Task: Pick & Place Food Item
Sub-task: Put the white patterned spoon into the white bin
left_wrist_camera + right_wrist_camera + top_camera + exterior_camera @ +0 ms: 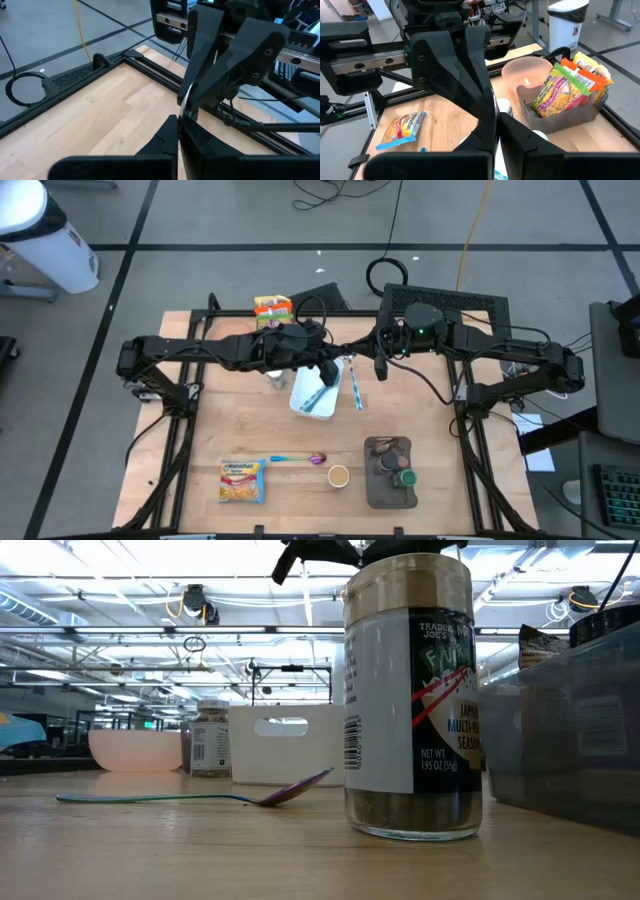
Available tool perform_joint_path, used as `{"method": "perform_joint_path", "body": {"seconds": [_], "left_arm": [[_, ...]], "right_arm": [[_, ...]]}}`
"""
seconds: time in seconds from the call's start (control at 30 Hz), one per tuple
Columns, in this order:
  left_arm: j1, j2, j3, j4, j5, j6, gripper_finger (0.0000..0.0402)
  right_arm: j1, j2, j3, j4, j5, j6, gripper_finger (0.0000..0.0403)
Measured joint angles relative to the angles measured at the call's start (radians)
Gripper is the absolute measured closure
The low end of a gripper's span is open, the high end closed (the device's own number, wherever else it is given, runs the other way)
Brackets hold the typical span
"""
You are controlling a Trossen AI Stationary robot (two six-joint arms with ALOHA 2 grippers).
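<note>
Nearest to the front edge of the table, well in front of the white bin (305, 402), lies the noodle packet (241, 480), flat on the wood and to the left of the bin's line. Nothing touches it. Between it and the bin lies a spoon (297, 458), and just beside the spoon's bowl end stands a small cup (338, 476). Also in front of the bin, but to the right, is a dark tray (378, 495) that carries a seasoning jar (412, 690). A blue and white spoon handle hangs from the gripper tips, just beside the bin's right wall, and a small jar (275, 378) stands at its left wall. The left gripper (328, 372) hangs over the far part of the bin with its jaws pressed together. The right gripper (381, 366) hangs just to the right of the bin, tip to tip with the left one, and its jaws are closed too. Something thin and pale shows at the place where the two tips meet, but I cannot tell which gripper pinches it. Behind the bin, at the back edge of the table, a grey container (592, 112) holds more noodle packets (565, 90), and a pink bowl (522, 75) stands close by it.
</note>
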Motion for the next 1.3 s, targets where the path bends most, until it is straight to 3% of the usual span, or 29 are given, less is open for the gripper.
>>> {"method": "perform_joint_path", "body": {"seconds": [0.2, 0.37, 0.57, 0.67, 0.97, 1.13, 1.3], "left_arm": [[0.008, 0.0, 0.001, 0.013, 0.015, -0.026, 0.0347], [0.045, 0.0, 0.001, 0.016, 0.09, -0.073, 0.0292], [0.091, -0.006, 0.001, 0.014, 0.204, -0.078, 0.0221], [0.102, -0.017, 0.001, 0.017, 0.214, -0.082, 0.0201], [0.081, -0.036, 0.013, 0.097, 0.06, -0.011, 0.0193], [0.05, -0.029, 0.173, -0.019, -0.055, 0.122, 0.0193], [0.004, -0.016, 0.35, -0.202, -0.27, 0.23, 0.0192]], "right_arm": [[0.004, 0.003, 0.0, 0.004, -0.002, -0.002, 0.0402], [0.003, 0.004, 0.0, 0.002, 0.008, -0.003, 0.0402], [-0.014, -0.016, -0.001, 0.012, 0.129, -0.025, 0.0402], [-0.046, -0.048, -0.001, 0.04, 0.182, -0.019, 0.0402], [-0.137, -0.094, -0.001, 0.086, 0.185, 0.031, 0.0403], [-0.177, -0.094, 0.0, 0.101, 0.184, 0.035, 0.0403], [-0.196, -0.094, 0.0, 0.218, 0.181, 0.057, 0.0403]]}}
